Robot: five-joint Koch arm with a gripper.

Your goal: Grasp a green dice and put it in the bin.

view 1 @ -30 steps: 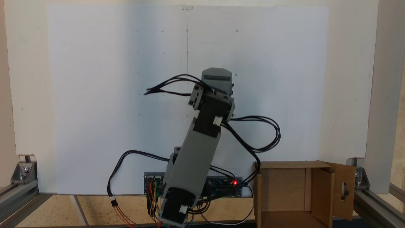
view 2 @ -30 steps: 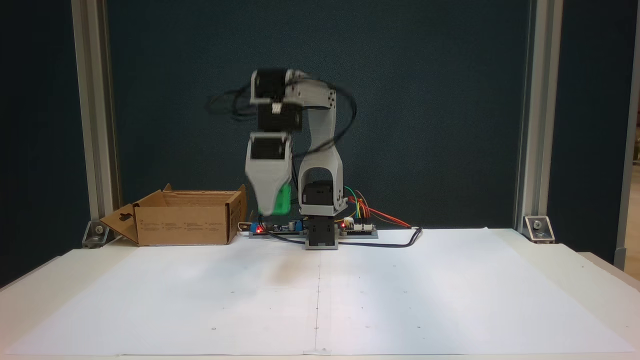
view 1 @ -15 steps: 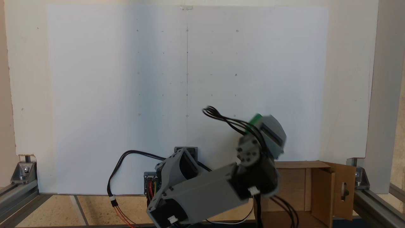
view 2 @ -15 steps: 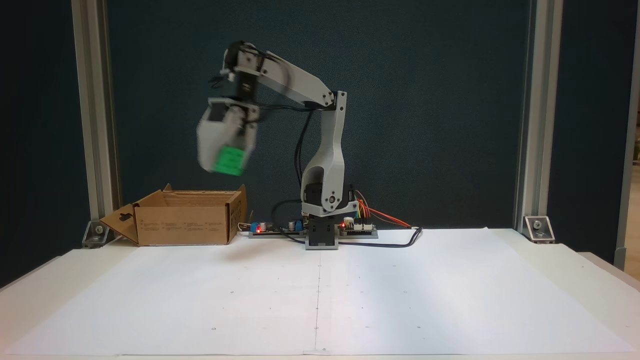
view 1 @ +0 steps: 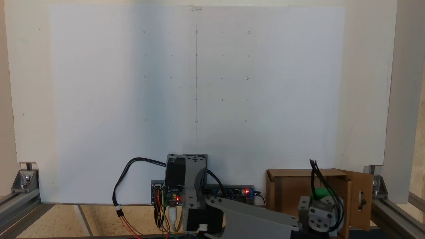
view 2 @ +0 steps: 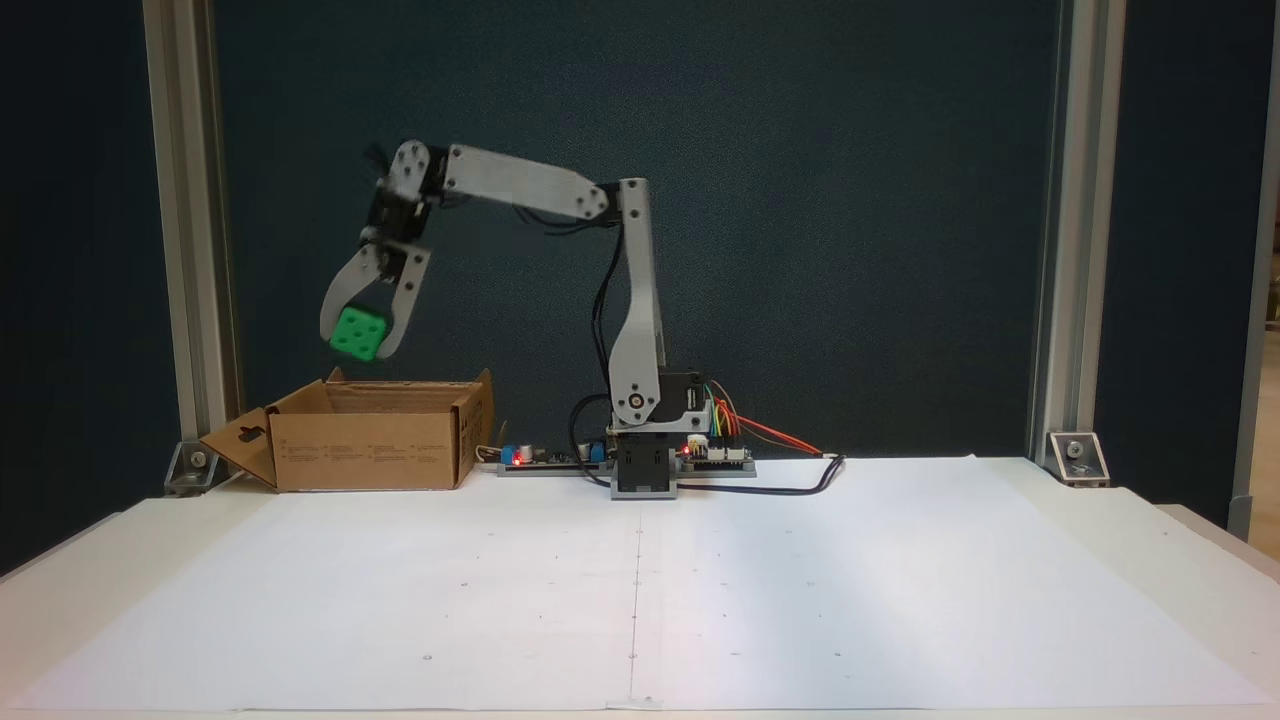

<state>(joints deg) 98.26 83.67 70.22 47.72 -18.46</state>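
1. Nearest the camera in a fixed view it's just bare worktop (view 2: 800, 600), white paper with a seam down the middle, nothing sitting on it. So the pick-up part looks done to me.
2. Further back, along the far edge, sits the arm's base with the controller boards (view 2: 715, 455) and a bunch of coloured wires beside it.
3. Over at the far left corner in that view is the bin (view 2: 370, 445), an open cardboard box with one flap folded out showing a handle slot.
4. Above the bin hangs the tool (view 2: 352, 338), pointing down, jaws spread only as wide as the green dice (view 2: 358, 333) and pinching it from both sides. The dice is up in the air, clear of the box rim, not touching cardboard.
5. The other fixed view backs this up: the green dice (view 1: 319, 192) peeks out past the wrist, over the bin (view 1: 285, 196) opening.
6. My read: carry is basically finished. What's left is letting go so the dice drops in, maybe lowering a little first so it doesn't bounce off a flap.
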